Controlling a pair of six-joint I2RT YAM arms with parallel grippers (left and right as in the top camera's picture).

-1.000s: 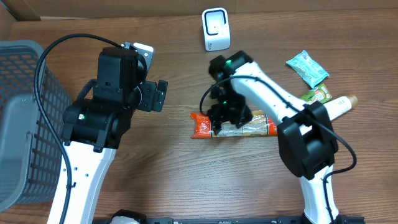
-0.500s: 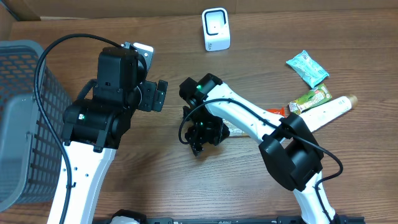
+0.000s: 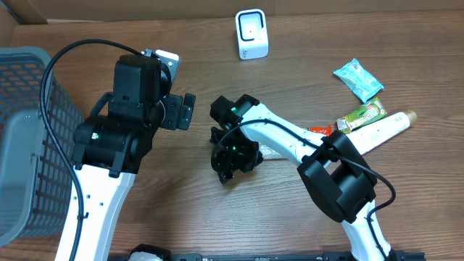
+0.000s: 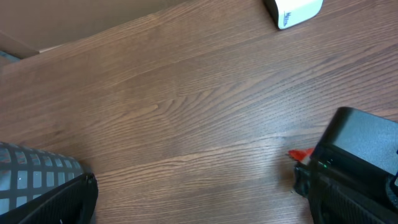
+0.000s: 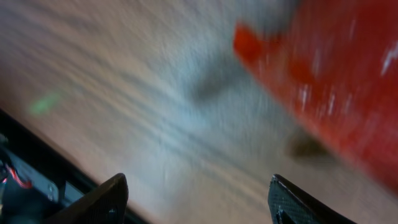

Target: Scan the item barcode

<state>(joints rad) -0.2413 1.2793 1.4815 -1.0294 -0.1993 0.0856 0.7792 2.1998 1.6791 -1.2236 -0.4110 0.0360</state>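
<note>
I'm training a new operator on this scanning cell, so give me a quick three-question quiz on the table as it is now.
1. True or false: the white scanner lies inside the grey basket.
2. In the right wrist view, what colour is the wrapper lying beyond the right pincer? A) red B) blue C) yellow
3. Fill in: the right pincer's fingers stand ___, with nothing between them.
Key: 1 false; 2 A; 3 apart.
</note>
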